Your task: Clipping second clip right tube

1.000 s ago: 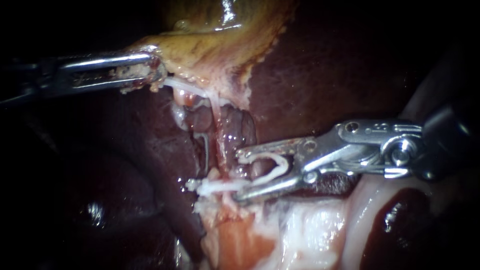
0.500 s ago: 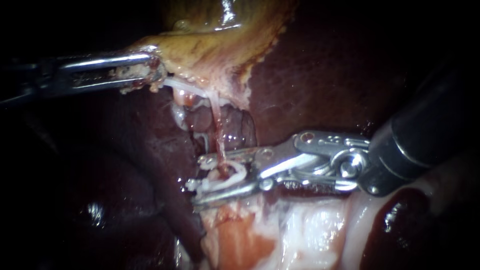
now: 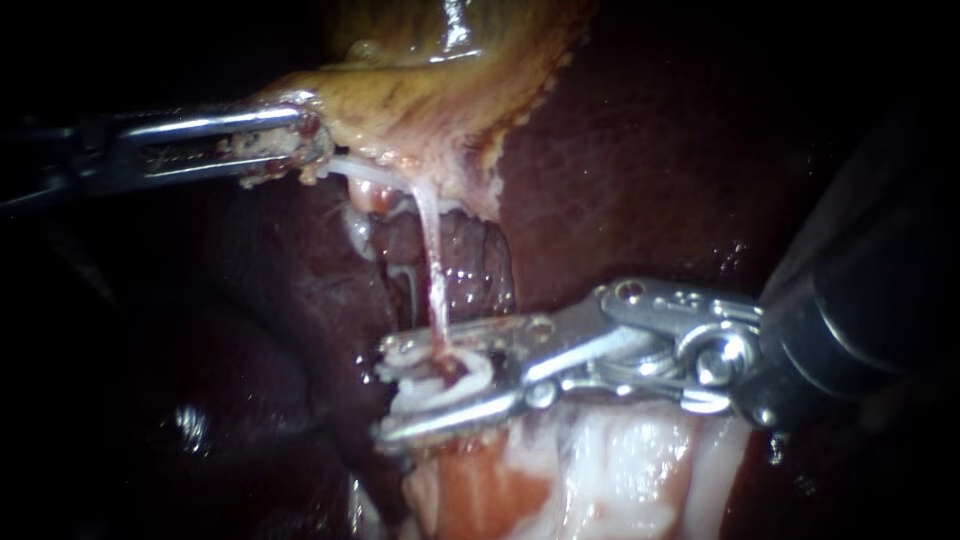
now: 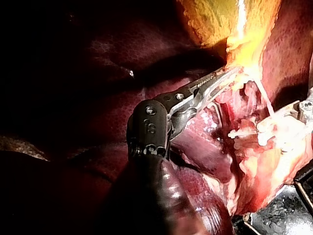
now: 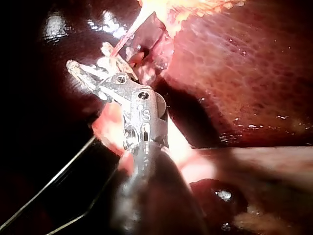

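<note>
- The liver (image 3: pixel 640 170) fills most of the endoscope view, dark maroon and wet, lying behind and on both sides of everything else.
- The gallbladder (image 3: pixel 430 90) hangs in from the top, yellow-tan, with a ragged pale lower edge.
- A patch of pale white and pink tissue (image 3: pixel 610 460) lies along the lower edge, beneath the right instrument.
- The right instrument (image 3: pixel 390 390) comes in from the right, its jaws reaching leftwards across the tube. The jaws stand a little apart, gripping the clip from above and below. The right wrist view shows the same jaw tips (image 5: pixel 80 71) at the foot of the tube.
- The left instrument (image 3: pixel 305 145) comes in from the left, jaws clenched on the gallbladder's lower edge.
- The tube (image 3: pixel 432 260), thin and pale pink, runs taut from the gallbladder's edge straight down between the right instrument's jaws.
- The clip (image 3: pixel 455 375), white, sits between those jaws, wrapped round the tube's lower end.
</note>
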Robot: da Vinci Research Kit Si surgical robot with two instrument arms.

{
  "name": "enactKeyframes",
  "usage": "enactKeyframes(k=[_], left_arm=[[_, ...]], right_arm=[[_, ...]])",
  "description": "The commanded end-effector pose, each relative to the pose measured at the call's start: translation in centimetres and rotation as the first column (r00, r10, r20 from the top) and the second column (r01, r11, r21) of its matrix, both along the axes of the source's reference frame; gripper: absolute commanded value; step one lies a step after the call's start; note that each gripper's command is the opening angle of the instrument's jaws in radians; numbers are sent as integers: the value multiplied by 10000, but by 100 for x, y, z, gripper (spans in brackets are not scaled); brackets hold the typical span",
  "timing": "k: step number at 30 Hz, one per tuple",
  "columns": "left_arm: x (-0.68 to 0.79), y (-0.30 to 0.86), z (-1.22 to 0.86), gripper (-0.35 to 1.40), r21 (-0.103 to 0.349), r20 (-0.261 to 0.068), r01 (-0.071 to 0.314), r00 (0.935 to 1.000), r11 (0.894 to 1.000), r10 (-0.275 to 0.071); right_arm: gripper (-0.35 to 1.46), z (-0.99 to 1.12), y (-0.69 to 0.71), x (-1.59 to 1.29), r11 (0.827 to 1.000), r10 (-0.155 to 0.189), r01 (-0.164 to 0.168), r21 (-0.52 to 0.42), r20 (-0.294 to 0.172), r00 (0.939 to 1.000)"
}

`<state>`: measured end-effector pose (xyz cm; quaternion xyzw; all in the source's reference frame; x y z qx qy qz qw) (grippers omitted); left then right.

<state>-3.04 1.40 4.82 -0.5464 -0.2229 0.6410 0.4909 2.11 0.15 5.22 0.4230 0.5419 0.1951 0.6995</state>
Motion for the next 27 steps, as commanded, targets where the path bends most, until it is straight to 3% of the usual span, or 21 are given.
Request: enactKeyframes(k=[1, 6, 12, 27], left_arm=[[0, 0, 0, -35, -1, -2, 0, 10000, 10000, 0], [0, 0, 0, -35, -1, -1, -1, 10000, 10000, 1], [0, 0, 0, -35, -1, -1, -2, 10000, 10000, 2], [0, 0, 1, -35, -1, 0, -3, 10000, 10000, 3]], right_arm=[[48, -2, -2, 1, 9999, -78, 79, 123, -49, 10000], [45, -3, -2, 1, 9990, -373, 378, 239, -197, 9991], [37, -1, 0, 0, 9986, -427, 433, 306, -204, 9989], [-13, -1, 11, -7, 9983, -447, 455, 361, -230, 9987]])
